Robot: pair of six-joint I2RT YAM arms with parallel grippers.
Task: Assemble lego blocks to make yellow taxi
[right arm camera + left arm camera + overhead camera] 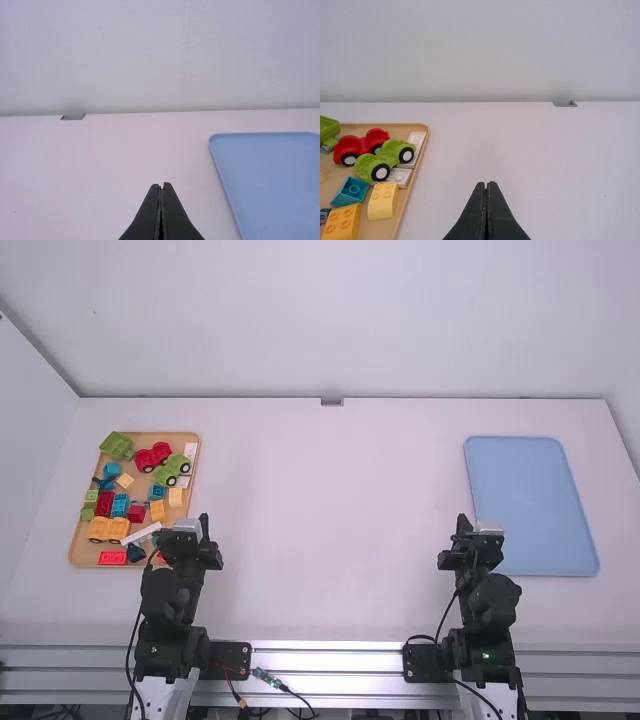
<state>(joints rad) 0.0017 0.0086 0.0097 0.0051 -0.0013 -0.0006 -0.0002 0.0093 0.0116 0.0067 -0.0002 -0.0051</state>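
While nr tray (84,554), L pincer (204,524) closed.

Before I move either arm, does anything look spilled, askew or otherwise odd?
Nothing stands out. The lego pieces lie jumbled in the tan tray, none seen spilled; the blue tray sits flat, and left gripper and right gripper are shut.

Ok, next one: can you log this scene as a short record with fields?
Left gripper: shut, near the tan tray
Right gripper: shut, near the blue tray
Tan tray: at the table's left, holding mixed blocks
Blue tray: at the table's right, with nothing seen on it
Wheeled bases: red one, green one and yellow one, all on the tan tray
Taxi assembly: not begun
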